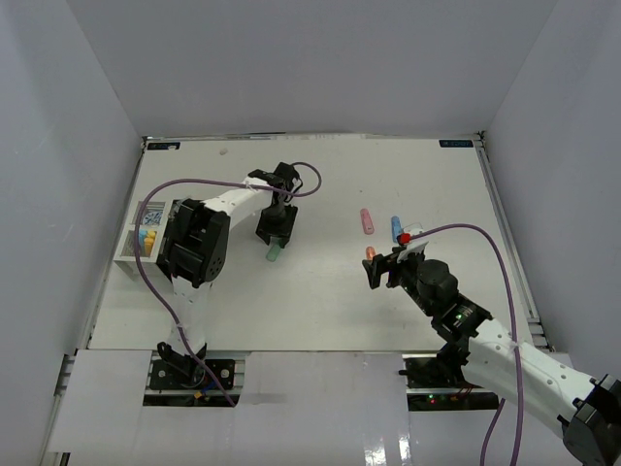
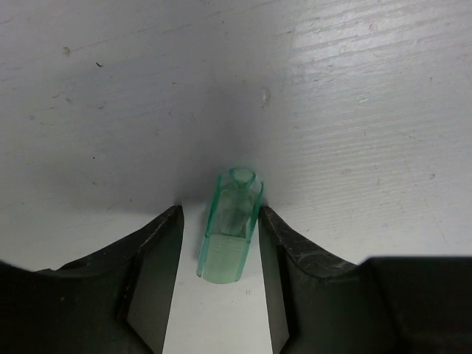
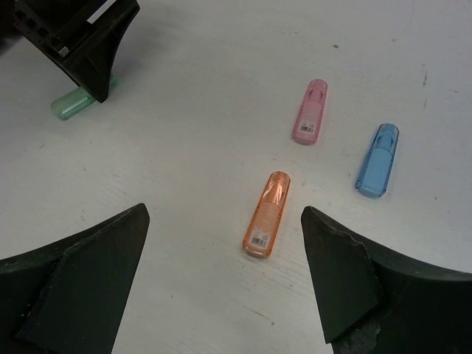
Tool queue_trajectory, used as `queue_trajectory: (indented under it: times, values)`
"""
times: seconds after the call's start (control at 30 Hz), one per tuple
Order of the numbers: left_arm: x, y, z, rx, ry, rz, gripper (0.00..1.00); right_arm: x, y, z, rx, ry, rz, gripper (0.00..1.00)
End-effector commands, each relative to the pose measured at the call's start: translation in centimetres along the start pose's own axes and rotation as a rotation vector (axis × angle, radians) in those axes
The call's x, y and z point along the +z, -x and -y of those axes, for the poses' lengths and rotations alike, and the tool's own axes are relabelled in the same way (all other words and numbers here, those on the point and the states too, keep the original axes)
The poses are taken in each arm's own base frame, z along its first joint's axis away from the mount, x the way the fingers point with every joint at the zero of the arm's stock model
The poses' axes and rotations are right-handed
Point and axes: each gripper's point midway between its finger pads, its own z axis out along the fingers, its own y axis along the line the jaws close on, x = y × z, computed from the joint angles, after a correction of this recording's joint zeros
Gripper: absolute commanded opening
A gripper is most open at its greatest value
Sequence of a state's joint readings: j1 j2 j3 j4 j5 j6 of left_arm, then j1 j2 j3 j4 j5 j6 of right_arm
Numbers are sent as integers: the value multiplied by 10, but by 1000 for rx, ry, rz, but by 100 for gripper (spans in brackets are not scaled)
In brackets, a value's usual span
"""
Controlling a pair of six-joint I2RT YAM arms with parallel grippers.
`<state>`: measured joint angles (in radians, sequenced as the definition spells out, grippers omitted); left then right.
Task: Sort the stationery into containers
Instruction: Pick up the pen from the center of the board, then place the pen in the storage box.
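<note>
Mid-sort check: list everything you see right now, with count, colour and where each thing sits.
table: one, white, walled on three sides.
white tray: one, white, at the left edge, partly hidden by the left arm; small yellow and blue items inside, too small to identify.
green marker: one, translucent green, lying mid-table, left of the other markers.
orange marker: one, orange, lying right of centre.
pink marker: one, pink, beyond the orange one.
blue marker: one, blue, right of the pink one.
left pincer: one, black, open, straddling the green marker.
right pincer: one, black, wide open, facing the orange marker.
</note>
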<state>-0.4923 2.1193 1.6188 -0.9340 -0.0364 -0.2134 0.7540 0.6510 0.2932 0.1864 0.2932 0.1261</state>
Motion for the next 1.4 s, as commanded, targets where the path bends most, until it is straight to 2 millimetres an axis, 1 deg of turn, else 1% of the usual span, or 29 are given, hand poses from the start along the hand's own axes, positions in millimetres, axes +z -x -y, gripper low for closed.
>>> queue_trajectory:
  times: [0.0, 0.1, 0.13, 0.2, 0.23, 0.33, 0.37, 0.4, 0.47, 0.5, 0.6, 0.63, 0.67, 0.7, 0.73, 0.77, 0.83, 0.87, 0.9, 0.93, 0.97, 1.03, 1.07, 1.1, 1.2, 1.23, 1.3, 1.33, 1.37]
  values:
    - [-3, 9, 7, -11, -25, 31, 55, 2, 12, 1, 16, -15, 42, 90]
    - [-3, 10, 9, -17, -14, 38, 43, 3, 12, 1, 15, -12, 40, 90]
    - [-4, 10, 9, -17, -12, 42, 31, 3, 13, 1, 16, -14, 42, 90]
    - [-10, 12, 10, -21, -7, 61, 23, 2, 13, 1, 16, -14, 42, 90]
    - [-13, 14, 9, -26, -2, 70, 16, 2, 12, 1, 16, -14, 42, 90]
    - [-38, 26, 8, -60, 0, 159, 8, 2, 13, 1, 16, -12, 43, 90]
    - [-48, 31, 8, -72, -4, 195, 4, 2, 13, 1, 17, -12, 45, 90]
    - [-74, 39, 8, -85, -18, 267, 4, 2, 13, 1, 17, -10, 45, 90]
    - [-98, 47, 2, -125, 0, 356, 3, 2, 13, 1, 17, -10, 45, 90]
    - [-128, 54, -2, -159, -4, 447, 3, 2, 13, 0, 15, -7, 46, 90]
    - [-157, 50, -28, -223, 89, 559, 3, 1, 14, 0, 20, -6, 52, 90]
    - [-182, 51, -38, -265, 96, 639, 3, 1, 14, 0, 19, -6, 50, 90]
    - [-182, 42, -53, -294, 155, 652, 3, 1, 15, 1, 20, -8, 52, 90]
    - [-188, 38, -63, -321, 180, 678, 2, 1, 15, 0, 21, -6, 54, 90]
    - [-207, 34, -79, -378, 196, 739, 1, 1, 15, 0, 21, -6, 54, 90]
    - [-205, 24, -94, -410, 242, 743, 1, 0, 15, 1, 21, -7, 56, 90]
    - [-218, 17, -118, -485, 272, 806, 1, 0, 16, 0, 22, -5, 59, 90]
    - [-238, 10, -126, -527, 267, 876, 1, 0, 15, 1, 21, -5, 57, 90]
    - [-237, 4, -135, -556, 293, 909, 1, 0, 15, 1, 21, -5, 57, 90]
    - [-256, -5, -145, -591, 300, 975, 2, 0, 15, 1, 21, -5, 57, 90]
    - [-260, -10, -150, -606, 311, 1004, 3, 0, 16, 1, 22, -5, 59, 90]
    - [-254, -22, -169, -652, 359, 1032, 4, 0, 15, 0, 21, -4, 56, 90]
    - [-261, -27, -175, -672, 362, 1062, 4, 1, 14, 0, 22, -1, 52, 90]
    - [-252, -34, -180, -683, 379, 1048, 4, 1, 14, 0, 21, -3, 53, 90]
    - [-250, -44, -194, -716, 410, 1062, 4, 1, 14, 1, 20, -6, 51, 90]
    - [-239, -51, -200, -726, 436, 1040, 5, 1, 14, 1, 20, -6, 51, 90]
    - [-234, -57, -205, -745, 453, 1048, 5, 1, 13, 1, 20, -6, 50, 90]
    - [-223, -64, -210, -756, 471, 1028, 5, 1, 13, 1, 22, -10, 49, 90]
    - [-220, -66, -213, -765, 478, 1026, 6, 2, 12, 2, 21, -12, 45, 90]
